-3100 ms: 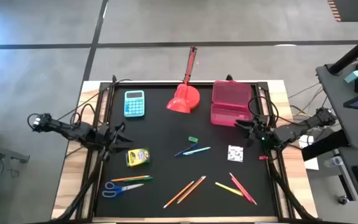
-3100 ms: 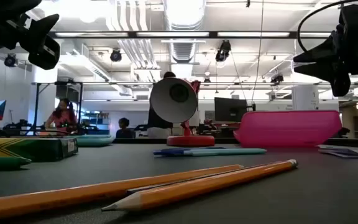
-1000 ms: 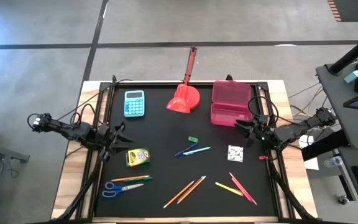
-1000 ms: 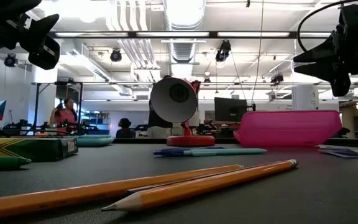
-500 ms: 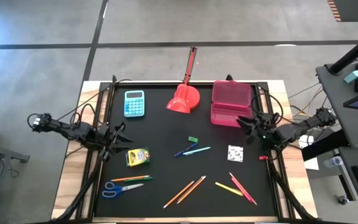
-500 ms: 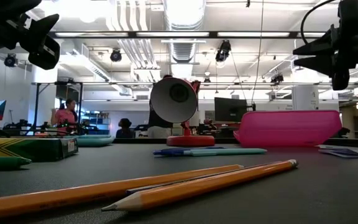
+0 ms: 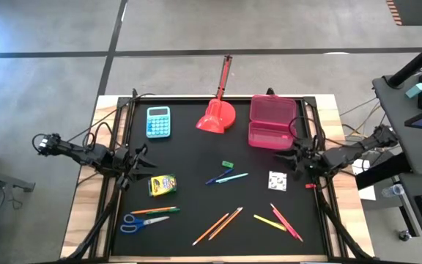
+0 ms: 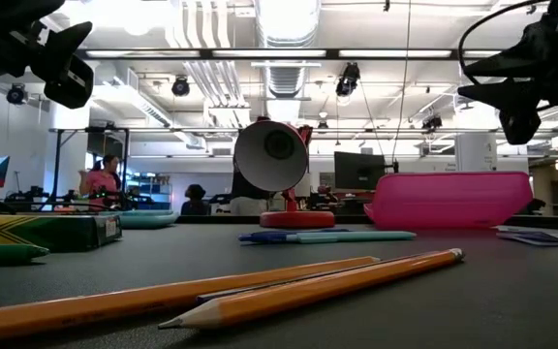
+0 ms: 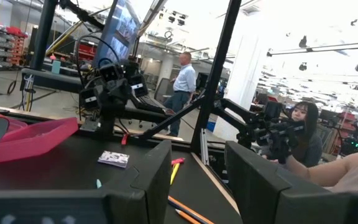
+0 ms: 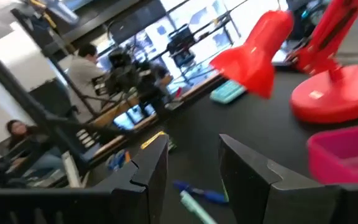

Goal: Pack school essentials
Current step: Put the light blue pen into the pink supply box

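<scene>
The school essentials lie loose on the black mat: the crayon box (image 7: 163, 185), the blue-handled scissors (image 7: 139, 222), orange pencils (image 7: 218, 226), yellow and red pencils (image 7: 278, 221), blue pens (image 7: 226, 177), the green piece (image 7: 228, 164) and the white speckled square (image 7: 277, 180). An open pink case (image 7: 272, 121) stands at the far right. My left gripper (image 7: 143, 155) hovers open at the mat's left edge, above the crayon box. My right gripper (image 7: 289, 158) hovers open at the right edge, between the pink case and the white square. Neither has anything between its fingers.
A light-blue calculator (image 7: 158, 122) lies at the far left. A red desk lamp (image 7: 216, 117) stands at the far middle, its arm reaching past the far edge. A dark frame (image 7: 321, 213) borders the mat. People show in the room beyond the table.
My right gripper has turned at the wrist. Its fingers have swung a little toward the table's near edge, away from the pink case and toward the white square. The gap between its fingers is unchanged. No object has moved.
</scene>
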Action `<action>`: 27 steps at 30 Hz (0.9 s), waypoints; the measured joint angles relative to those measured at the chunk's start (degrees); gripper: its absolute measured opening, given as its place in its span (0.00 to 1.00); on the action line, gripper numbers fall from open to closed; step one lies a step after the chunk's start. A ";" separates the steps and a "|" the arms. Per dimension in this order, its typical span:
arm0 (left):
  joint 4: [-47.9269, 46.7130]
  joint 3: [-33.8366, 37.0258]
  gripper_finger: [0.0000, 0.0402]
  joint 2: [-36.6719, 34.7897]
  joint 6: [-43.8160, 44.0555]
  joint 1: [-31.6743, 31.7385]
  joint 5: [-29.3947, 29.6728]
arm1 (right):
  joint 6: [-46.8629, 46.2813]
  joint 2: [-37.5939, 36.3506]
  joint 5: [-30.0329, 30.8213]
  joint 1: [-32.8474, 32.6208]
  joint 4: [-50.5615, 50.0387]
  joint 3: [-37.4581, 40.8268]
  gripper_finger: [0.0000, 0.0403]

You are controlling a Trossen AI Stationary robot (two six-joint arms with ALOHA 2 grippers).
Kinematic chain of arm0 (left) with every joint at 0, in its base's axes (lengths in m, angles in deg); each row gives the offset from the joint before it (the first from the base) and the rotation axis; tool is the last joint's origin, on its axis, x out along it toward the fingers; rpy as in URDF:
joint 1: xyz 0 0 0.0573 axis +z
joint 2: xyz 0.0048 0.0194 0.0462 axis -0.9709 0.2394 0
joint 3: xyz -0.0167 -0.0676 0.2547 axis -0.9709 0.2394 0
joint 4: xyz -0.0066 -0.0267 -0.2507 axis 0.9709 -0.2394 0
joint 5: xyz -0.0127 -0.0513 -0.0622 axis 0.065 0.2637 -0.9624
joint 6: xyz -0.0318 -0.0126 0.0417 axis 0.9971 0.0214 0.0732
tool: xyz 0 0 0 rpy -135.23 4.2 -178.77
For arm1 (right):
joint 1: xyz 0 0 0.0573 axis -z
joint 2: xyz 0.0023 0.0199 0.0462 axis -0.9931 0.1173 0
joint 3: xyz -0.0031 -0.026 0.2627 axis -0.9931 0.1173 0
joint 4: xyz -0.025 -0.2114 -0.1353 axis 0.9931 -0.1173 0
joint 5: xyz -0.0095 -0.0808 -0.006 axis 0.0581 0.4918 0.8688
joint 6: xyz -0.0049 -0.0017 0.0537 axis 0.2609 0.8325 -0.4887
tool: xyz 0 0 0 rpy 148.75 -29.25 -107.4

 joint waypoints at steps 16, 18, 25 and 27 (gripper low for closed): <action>0.07 0.00 0.33 -0.02 0.00 -0.01 0.00 | -0.84 9.53 -3.77 0.02 0.96 0.00 0.32; 0.09 0.00 0.33 -0.02 0.00 0.00 0.00 | -0.76 10.43 -6.52 0.02 1.37 0.00 0.32; 0.19 0.00 0.33 -0.01 -0.02 -0.01 0.00 | 0.21 11.57 -10.49 0.00 2.51 0.02 0.32; 1.65 0.00 0.33 0.00 -0.39 -0.02 0.00 | 0.23 11.57 -10.47 0.02 2.51 0.00 0.32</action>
